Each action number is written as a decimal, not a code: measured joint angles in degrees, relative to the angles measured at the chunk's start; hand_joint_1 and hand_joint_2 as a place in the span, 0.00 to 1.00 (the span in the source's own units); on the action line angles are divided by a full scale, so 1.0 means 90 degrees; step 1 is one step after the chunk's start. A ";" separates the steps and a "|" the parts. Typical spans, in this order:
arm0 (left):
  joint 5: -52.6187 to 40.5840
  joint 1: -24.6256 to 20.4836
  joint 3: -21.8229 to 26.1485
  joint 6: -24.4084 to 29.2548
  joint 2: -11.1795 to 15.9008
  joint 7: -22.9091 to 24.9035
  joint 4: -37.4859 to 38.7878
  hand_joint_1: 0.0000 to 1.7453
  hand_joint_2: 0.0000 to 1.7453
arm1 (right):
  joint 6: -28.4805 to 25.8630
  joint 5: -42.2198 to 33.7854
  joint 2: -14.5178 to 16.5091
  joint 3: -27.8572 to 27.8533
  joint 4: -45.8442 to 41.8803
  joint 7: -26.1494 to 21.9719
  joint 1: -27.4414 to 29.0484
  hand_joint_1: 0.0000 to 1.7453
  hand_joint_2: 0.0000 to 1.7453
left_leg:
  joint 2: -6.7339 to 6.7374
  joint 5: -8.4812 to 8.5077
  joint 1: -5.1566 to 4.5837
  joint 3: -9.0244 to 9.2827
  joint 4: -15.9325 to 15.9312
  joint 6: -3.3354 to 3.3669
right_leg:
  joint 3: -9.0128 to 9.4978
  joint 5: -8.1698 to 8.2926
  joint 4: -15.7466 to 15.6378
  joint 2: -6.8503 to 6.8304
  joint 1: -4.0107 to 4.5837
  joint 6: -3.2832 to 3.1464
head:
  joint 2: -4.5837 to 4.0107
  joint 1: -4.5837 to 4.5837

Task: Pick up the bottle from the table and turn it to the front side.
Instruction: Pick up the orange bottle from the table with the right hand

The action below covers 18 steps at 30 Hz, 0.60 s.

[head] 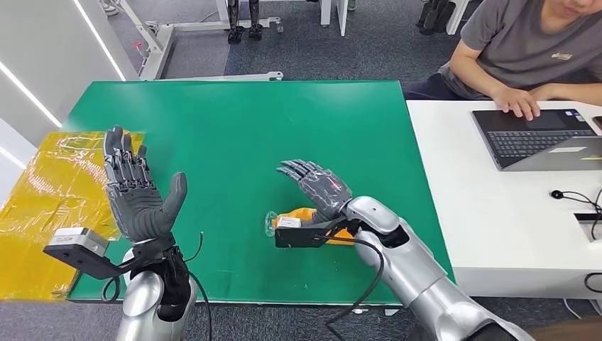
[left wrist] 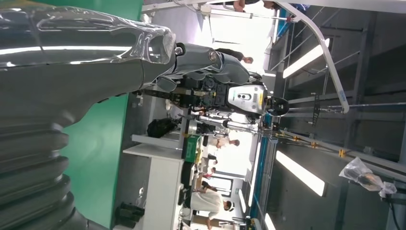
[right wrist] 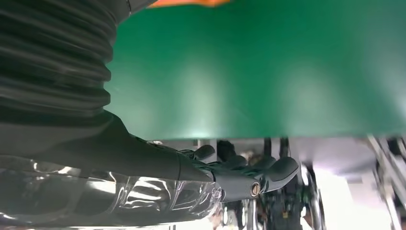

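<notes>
On the green table (head: 234,128), the orange bottle (head: 302,213) lies on its side, part-hidden under my right hand (head: 317,186), which hovers spread and empty, likely lining up a grasp. My left hand (head: 135,188) waits raised, fingers apart, holding nothing.

no readable text, small logo on person's grey shirt (head: 561,55) too blurred to read

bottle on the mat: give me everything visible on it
The bottle lies on its side on the green mat, orange-yellow body, clear glossy end pointing toward the left robot hand. It looks like plastic. The right robot hand hovers open over it, hiding much of it; contact cannot be told.
</notes>
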 joint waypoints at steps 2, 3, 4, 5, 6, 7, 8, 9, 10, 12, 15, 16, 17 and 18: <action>0.0009 -0.0010 0.0000 -0.0002 0.0014 0.0000 0.0021 0.00 1.00 | 0.0282 0.0043 -0.0060 0.0162 0.0263 0.0026 -0.0168 0.00 1.00 | 0.0000 0.0000 0.0000 0.0000 0.0001 0.0000 | 0.0000 0.0000 0.0000 0.0001 0.0000 0.0000 | 0.0000 -0.0001; 0.0018 -0.0020 0.0000 -0.0001 0.0019 0.0000 0.0036 0.00 1.00 | 0.0423 0.0045 -0.0086 0.0241 0.0390 0.0028 -0.0255 0.00 1.00 | 0.0000 -0.0001 0.0000 0.0000 0.0001 0.0000 | -0.0001 0.0000 0.0000 0.0001 0.0000 0.0000 | 0.0000 -0.0001; 0.0029 -0.0035 0.0000 0.0007 0.0023 0.0000 0.0054 0.00 1.00 | 0.0554 0.0041 -0.0110 0.0315 0.0511 0.0029 -0.0343 0.00 1.00 | 0.0000 -0.0001 0.0000 0.0000 0.0001 0.0000 | -0.0001 0.0000 0.0000 0.0002 0.0000 0.0000 | 0.0000 -0.0001; 0.0041 -0.0052 0.0000 0.0019 0.0028 0.0000 0.0071 0.00 1.00 | 0.0678 0.0036 -0.0133 0.0387 0.0627 0.0029 -0.0431 0.00 1.00 | 0.0000 -0.0001 0.0000 0.0000 0.0001 0.0000 | -0.0001 0.0000 -0.0001 0.0002 0.0000 0.0000 | 0.0000 -0.0001; 0.0053 -0.0069 0.0000 0.0035 0.0032 0.0000 0.0087 0.00 1.00 | 0.0800 0.0030 -0.0155 0.0462 0.0739 0.0029 -0.0516 0.00 1.00 | 0.0000 -0.0001 0.0000 -0.0001 0.0001 0.0000 | -0.0001 0.0000 -0.0001 0.0002 0.0000 0.0000 | 0.0000 0.0000; 0.0064 -0.0082 0.0000 0.0050 0.0035 0.0000 0.0101 0.00 1.00 | 0.0897 0.0026 -0.0176 0.0531 0.0832 0.0028 -0.0591 0.00 1.00 | 0.0001 -0.0001 0.0000 -0.0001 0.0001 0.0000 | -0.0001 0.0000 -0.0001 0.0001 0.0000 0.0000 | 0.0000 -0.0001; 0.0074 -0.0089 0.0000 0.0064 0.0036 0.0000 0.0113 0.00 1.00 | 0.0973 0.0020 -0.0193 0.0594 0.0912 0.0027 -0.0654 0.00 1.00 | 0.0001 -0.0001 0.0000 0.0000 0.0001 0.0000 | -0.0001 0.0000 -0.0001 0.0002 0.0000 0.0000 | 0.0000 0.0000; 0.0083 -0.0093 0.0000 0.0073 0.0038 0.0000 0.0126 0.00 1.00 | 0.1025 0.0017 -0.0208 0.0656 0.0985 0.0027 -0.0710 0.00 1.00 | 0.0001 -0.0001 0.0000 0.0000 0.0001 0.0000 | -0.0001 0.0000 -0.0001 0.0002 0.0000 0.0000 | 0.0000 -0.0001; 0.0090 -0.0095 0.0000 0.0078 0.0040 0.0000 0.0138 0.00 1.00 | 0.1050 0.0015 -0.0220 0.0706 0.1044 0.0026 -0.0756 0.00 1.00 | 0.0001 -0.0001 0.0000 0.0000 0.0001 0.0000 | -0.0002 0.0000 -0.0001 0.0003 0.0000 0.0000 | 0.0000 -0.0001; 0.0097 -0.0096 0.0000 0.0084 0.0046 0.0000 0.0162 0.00 1.00 | 0.1065 0.0013 -0.0238 0.0783 0.1145 0.0026 -0.0829 0.00 1.00 | 0.0001 -0.0001 0.0000 0.0000 0.0001 0.0000 | -0.0002 0.0000 -0.0001 0.0003 0.0000 0.0000 | 0.0000 -0.0001; 0.0097 -0.0096 0.0000 0.0087 0.0060 0.0000 0.0183 0.00 1.00 | 0.1067 0.0013 -0.0258 0.0863 0.1245 0.0026 -0.0895 0.00 1.00 | 0.0001 -0.0001 0.0000 0.0000 0.0001 0.0000 | -0.0002 0.0000 0.0000 0.0003 0.0000 0.0000 | 0.0000 -0.0001; 0.0097 -0.0096 0.0000 0.0087 0.0063 0.0000 0.0188 0.00 1.00 | 0.1067 0.0013 -0.0263 0.0884 0.1269 0.0026 -0.0906 0.00 1.00 | 0.0001 -0.0001 0.0000 0.0000 0.0001 0.0000 | -0.0002 0.0000 0.0000 0.0003 0.0000 0.0000 | 0.0000 -0.0001; 0.0097 -0.0096 0.0000 0.0087 0.0066 0.0000 0.0194 0.00 1.00 | 0.1068 0.0013 -0.0267 0.0900 0.1289 0.0026 -0.0915 0.00 1.00 | 0.0001 -0.0001 0.0000 0.0001 0.0001 0.0000 | -0.0002 0.0000 0.0000 0.0003 0.0000 0.0000 | 0.0000 -0.0001; 0.0097 -0.0096 0.0000 0.0089 0.0067 0.0000 0.0201 0.00 1.00 | 0.1073 0.0012 -0.0270 0.0913 0.1310 0.0026 -0.0921 0.00 1.00 | 0.0001 -0.0001 0.0000 0.0001 0.0001 0.0000 | -0.0002 0.0000 0.0000 0.0003 0.0000 0.0000 | 0.0000 -0.0001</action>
